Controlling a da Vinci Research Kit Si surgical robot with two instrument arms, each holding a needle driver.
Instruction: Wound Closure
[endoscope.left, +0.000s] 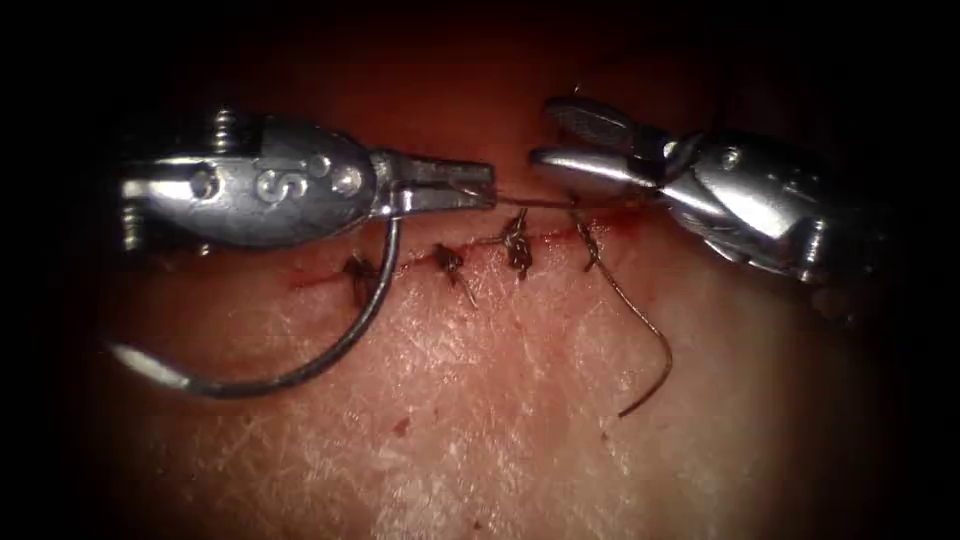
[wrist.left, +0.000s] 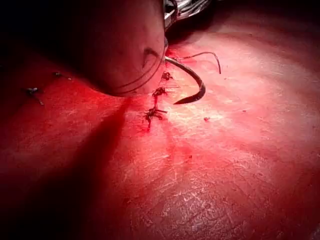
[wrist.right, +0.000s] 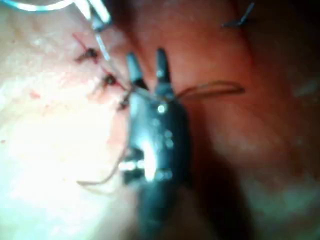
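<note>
Curved dark needle (endoscope.left: 300, 375), free above tissue (endoscope.left: 480, 430)

**Layout around the cut**

The cut (endoscope.left: 480, 250) runs across the tissue (endoscope.left: 500, 420), with knots (endoscope.left: 516, 245) set along it. The left end effector (endoscope.left: 485, 188) lies behind the cut, reaching in from the left, jaws closed on the thread (endoscope.left: 540, 203) and on the needle (endoscope.left: 300, 370) near its tail. The needle curves forward over the cut and off to the left, free of the tissue. The right end effector (endoscope.left: 545, 135) sits behind the cut's right end, jaws apart. A loose thread tail (endoscope.left: 640, 330) lies on the tissue before the cut, to the right.
</note>
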